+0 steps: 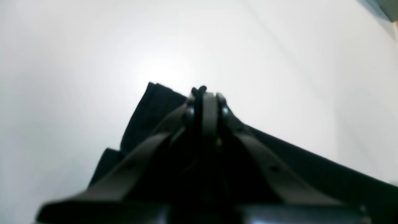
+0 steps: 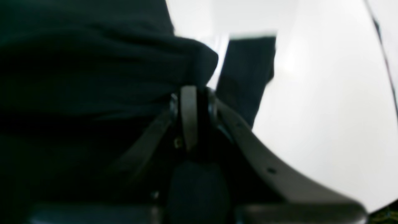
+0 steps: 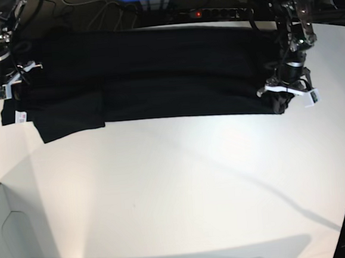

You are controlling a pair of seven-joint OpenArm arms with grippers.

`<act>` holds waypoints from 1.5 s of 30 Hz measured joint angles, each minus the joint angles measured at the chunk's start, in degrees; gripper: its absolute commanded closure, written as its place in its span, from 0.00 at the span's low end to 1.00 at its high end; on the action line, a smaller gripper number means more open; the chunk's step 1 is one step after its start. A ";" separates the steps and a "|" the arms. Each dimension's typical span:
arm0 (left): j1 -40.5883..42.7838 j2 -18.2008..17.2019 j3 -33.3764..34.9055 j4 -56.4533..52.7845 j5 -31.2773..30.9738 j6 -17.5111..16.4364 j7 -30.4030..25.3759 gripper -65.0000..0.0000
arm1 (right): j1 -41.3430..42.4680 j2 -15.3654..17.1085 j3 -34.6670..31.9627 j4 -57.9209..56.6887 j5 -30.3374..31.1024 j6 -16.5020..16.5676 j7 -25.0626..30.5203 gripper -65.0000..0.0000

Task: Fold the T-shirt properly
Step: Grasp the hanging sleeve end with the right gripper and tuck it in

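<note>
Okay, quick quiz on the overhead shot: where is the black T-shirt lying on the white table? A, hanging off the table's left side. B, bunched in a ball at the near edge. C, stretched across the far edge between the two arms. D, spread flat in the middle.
C: in the base view the T-shirt forms a long band across the far side of the table, with the left gripper and right gripper at its two ends.

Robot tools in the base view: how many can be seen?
2. The right tool is at the T-shirt's left end; the left tool is at its right end.
</note>
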 measured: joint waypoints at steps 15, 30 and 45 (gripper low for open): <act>0.20 0.28 0.00 0.42 0.04 0.02 11.17 0.57 | -0.02 0.15 1.20 1.36 -0.55 0.02 -0.55 0.54; -1.46 0.48 -2.86 0.44 0.63 0.02 10.73 0.51 | 13.42 2.38 -5.60 6.12 -0.24 0.22 -13.44 0.51; -1.77 0.44 -1.70 -6.49 0.24 -0.02 9.44 0.51 | 25.53 3.39 -9.92 -16.74 0.72 0.22 -19.89 0.44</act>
